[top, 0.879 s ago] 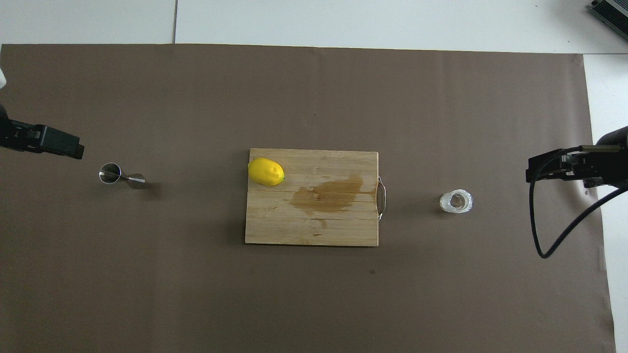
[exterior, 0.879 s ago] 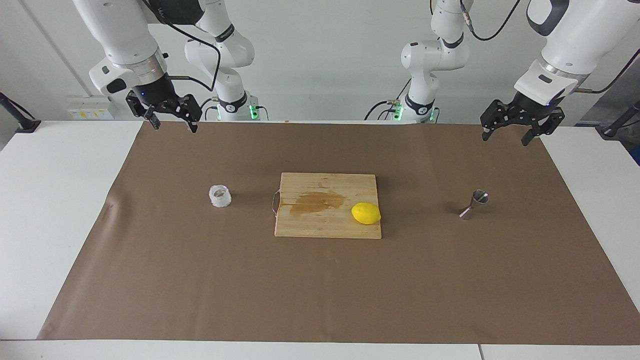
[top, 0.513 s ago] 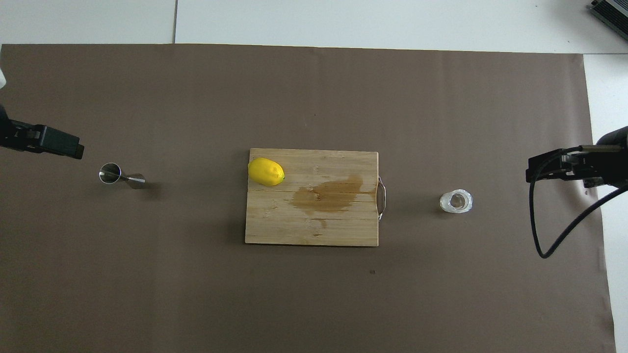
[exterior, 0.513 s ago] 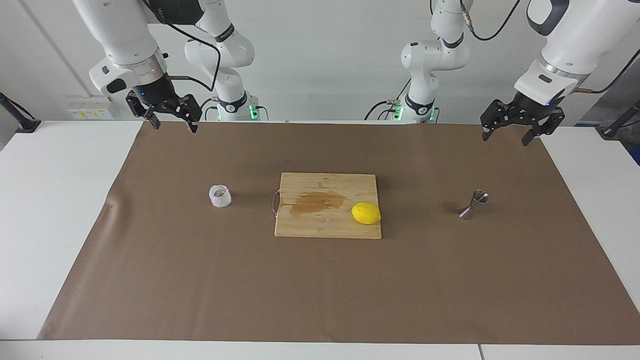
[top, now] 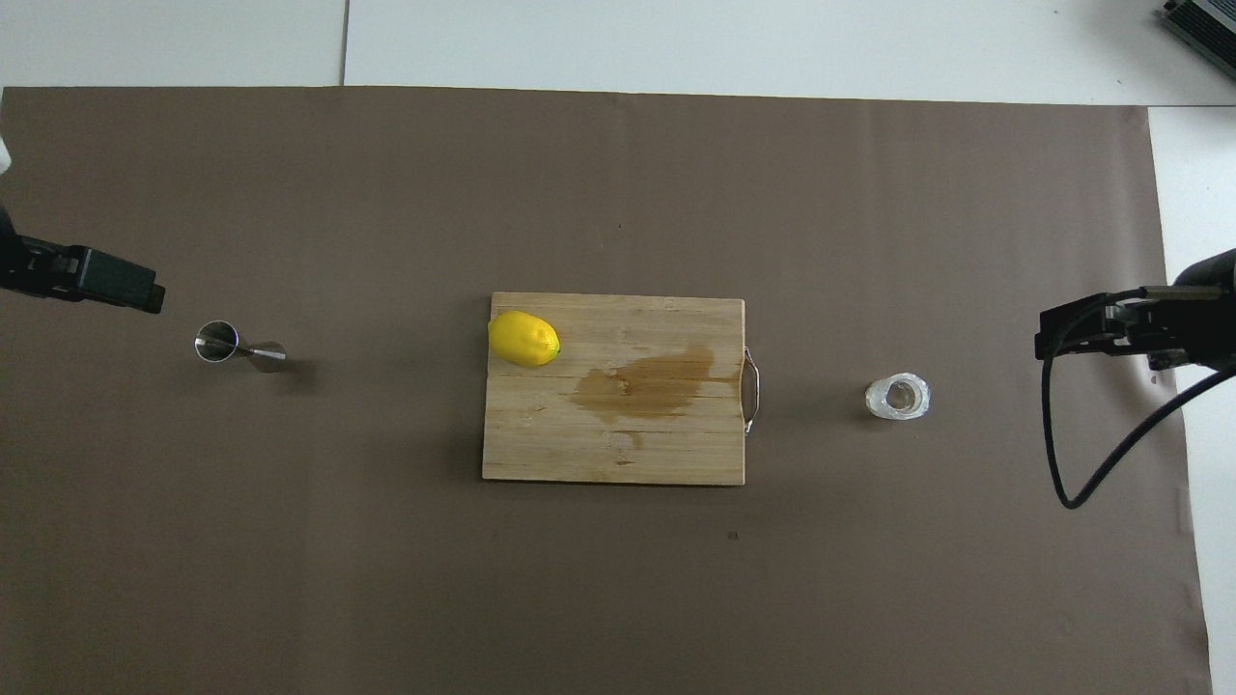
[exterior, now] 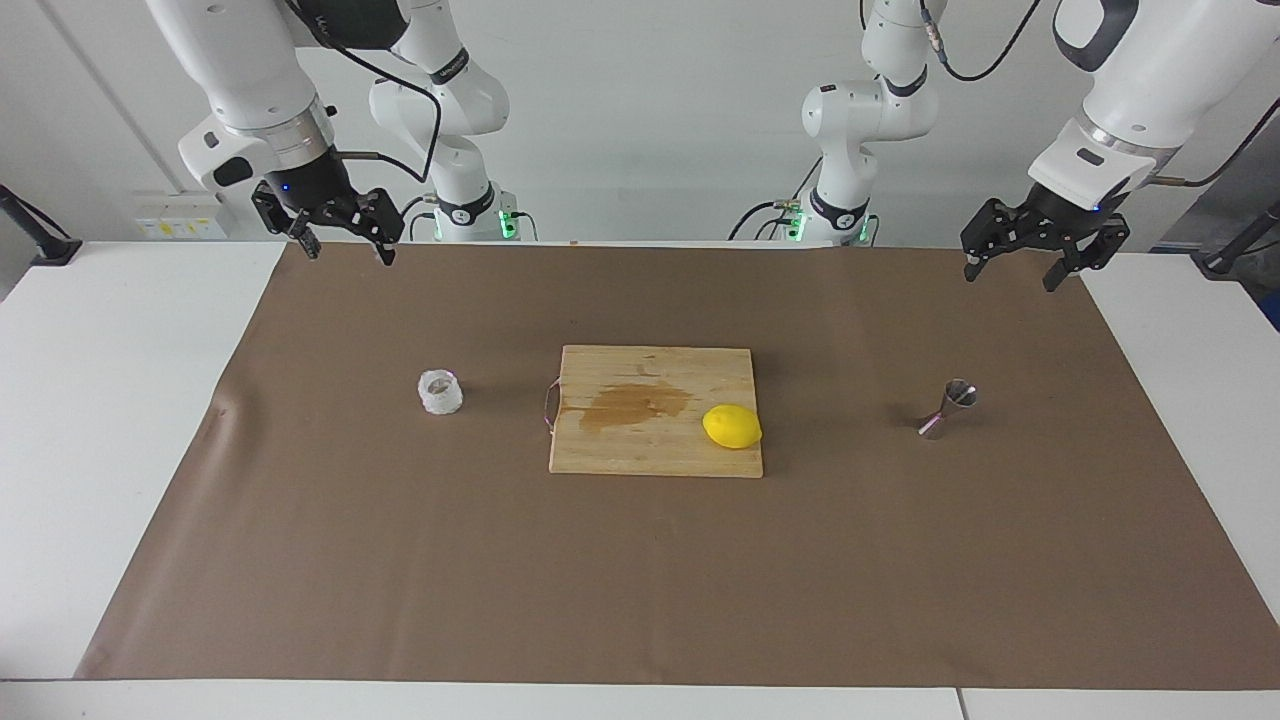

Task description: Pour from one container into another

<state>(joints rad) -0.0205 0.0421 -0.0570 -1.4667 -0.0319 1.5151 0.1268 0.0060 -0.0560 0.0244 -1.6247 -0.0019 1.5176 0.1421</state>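
1. My left gripper hangs spread wide and empty over the brown mat's left side; my right gripper hangs likewise at the right side.
2. Only the facing view shows my fingertips apart.
3. The overhead view looks into the whitish cup, contents unclear, toward my right arm's end.
4. The steel jigger stands toward my left arm's end, the cutting board and lemon between.
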